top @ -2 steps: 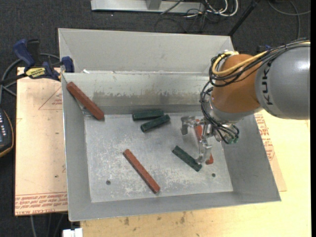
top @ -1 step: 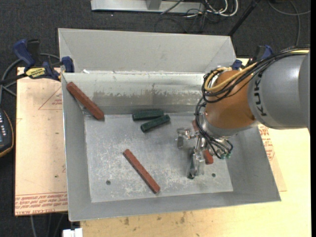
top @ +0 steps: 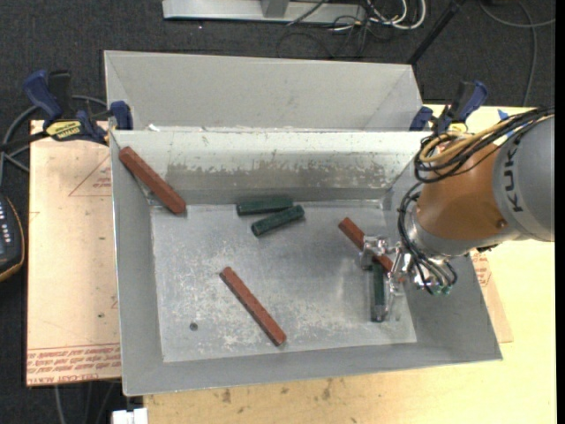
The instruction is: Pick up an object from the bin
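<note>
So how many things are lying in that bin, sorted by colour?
Red-brown sticks: 3, one against the left wall, one near the front, one at the right.
Dark green sticks: 3, two side by side near the back, one at the right.
Total: 6.

three red-brown bars [top: 150,181] [top: 253,306] [top: 351,230], three dark green bars [top: 265,207] [top: 278,221] [top: 380,297], one grey bin [top: 265,162]

Robotics lab prob.: KUKA arm [top: 481,197], grey metal bin [top: 265,95], loose cables [top: 388,3] on dark floor [top: 62,25].
</note>
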### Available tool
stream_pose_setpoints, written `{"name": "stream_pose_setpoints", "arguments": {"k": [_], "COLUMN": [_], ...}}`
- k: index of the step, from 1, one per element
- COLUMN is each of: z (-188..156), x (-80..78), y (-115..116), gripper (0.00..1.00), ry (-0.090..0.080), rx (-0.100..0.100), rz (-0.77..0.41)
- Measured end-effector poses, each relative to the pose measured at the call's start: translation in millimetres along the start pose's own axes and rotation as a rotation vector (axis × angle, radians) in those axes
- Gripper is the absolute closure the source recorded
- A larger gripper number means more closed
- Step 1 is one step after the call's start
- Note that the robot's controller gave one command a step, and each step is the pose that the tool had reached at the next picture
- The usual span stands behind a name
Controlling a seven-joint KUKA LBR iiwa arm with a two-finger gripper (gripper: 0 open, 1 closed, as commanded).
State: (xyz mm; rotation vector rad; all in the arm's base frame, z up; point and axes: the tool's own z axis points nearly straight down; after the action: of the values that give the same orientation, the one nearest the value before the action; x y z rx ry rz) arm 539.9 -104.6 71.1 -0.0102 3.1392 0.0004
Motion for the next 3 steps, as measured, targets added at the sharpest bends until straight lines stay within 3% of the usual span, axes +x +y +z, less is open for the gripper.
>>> {"name": "stream_pose_setpoints", "arguments": {"k": [1, 2, 3], "z": [0.6, 1.5, -5.3], "x": [-74.0, 11.6, -23.8], "y": [-43.9, -31.0, -7.4], "gripper": [0.00, 0.00, 0.00], "ry": [-0.003, 0.002, -0.002], "rx": [-0.001, -0.005, -0.005], "rz": [-0.122, -0.579, -1.073]}}
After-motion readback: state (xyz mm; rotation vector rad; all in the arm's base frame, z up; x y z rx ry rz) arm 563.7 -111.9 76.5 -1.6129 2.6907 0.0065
